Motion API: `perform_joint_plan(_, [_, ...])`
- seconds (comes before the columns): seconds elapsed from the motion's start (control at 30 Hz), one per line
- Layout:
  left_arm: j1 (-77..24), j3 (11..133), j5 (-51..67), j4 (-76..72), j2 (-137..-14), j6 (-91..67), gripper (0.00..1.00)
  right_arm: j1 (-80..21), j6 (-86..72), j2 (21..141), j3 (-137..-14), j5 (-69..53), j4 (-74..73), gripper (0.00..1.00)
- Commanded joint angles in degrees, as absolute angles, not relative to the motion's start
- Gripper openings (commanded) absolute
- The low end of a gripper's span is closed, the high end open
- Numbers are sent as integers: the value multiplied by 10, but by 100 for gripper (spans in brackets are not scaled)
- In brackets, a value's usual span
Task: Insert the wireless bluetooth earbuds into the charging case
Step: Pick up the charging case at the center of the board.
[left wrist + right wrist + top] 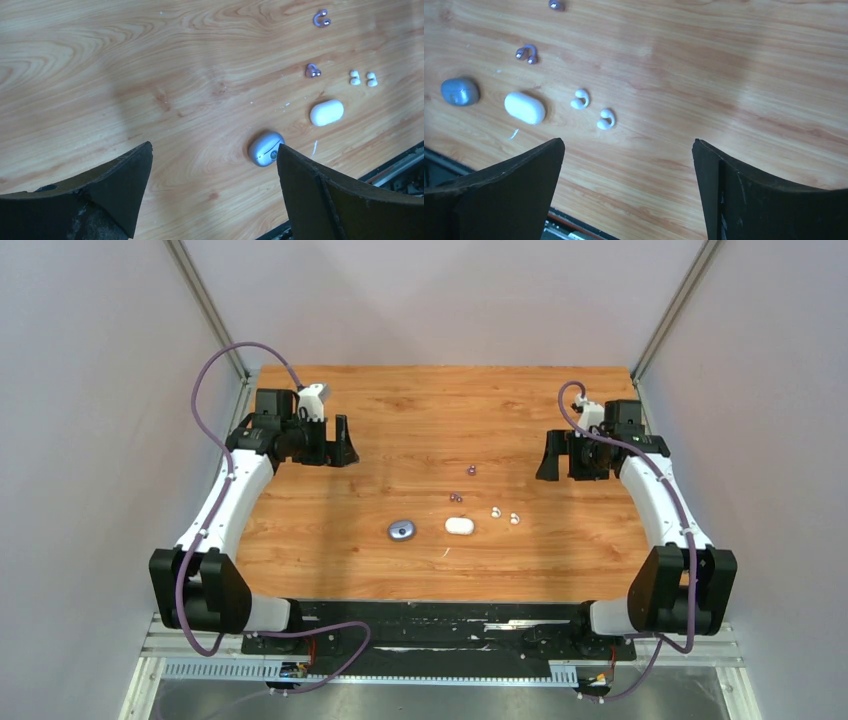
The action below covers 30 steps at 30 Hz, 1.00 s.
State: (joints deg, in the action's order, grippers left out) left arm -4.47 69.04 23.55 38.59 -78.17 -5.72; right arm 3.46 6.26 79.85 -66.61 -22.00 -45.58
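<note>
A closed grey-blue case (402, 530) and a closed white case (459, 526) lie side by side near the table's middle front. Two white earbuds (495, 511) (515, 519) lie just right of the white case. Two purple earbuds (456, 497) (471, 470) lie behind it. The left wrist view shows the blue case (266, 148), the white case (326, 112), the purple buds (312, 71) (322, 19) and the white buds (354, 77) (371, 79). The right wrist view shows them too: (460, 91), (525, 107), (580, 99), (606, 119), (526, 54). My left gripper (342, 443) is open and empty at the far left. My right gripper (553, 456) is open and empty at the far right.
The wooden table (420, 410) is walled by grey panels on three sides. A black rail (440, 625) with the arm bases runs along the near edge. A small white fleck (446, 552) lies in front of the white case.
</note>
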Motion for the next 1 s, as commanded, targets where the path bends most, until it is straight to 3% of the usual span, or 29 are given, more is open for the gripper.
perform_joint_plan(0.0, [-43, 684, 279, 365, -773, -72, 100, 35, 90, 778, -645, -324, -451, 100])
perform_joint_plan(0.17, [-44, 668, 302, 346, -766, -101, 100, 15, 176, 837, -667, -500, -487, 100])
perform_joint_plan(0.63, [-20, 635, 283, 332, -720, -120, 100, -138, 328, 940, -767, -447, -495, 72])
perform_joint_plan(0.83, [-10, 626, 274, 331, -722, -132, 100, -190, 376, 926, -693, -403, -417, 64])
perform_joint_plan(0.97, [-9, 628, 283, 332, -731, -132, 100, -224, 394, 891, -612, -368, -310, 67])
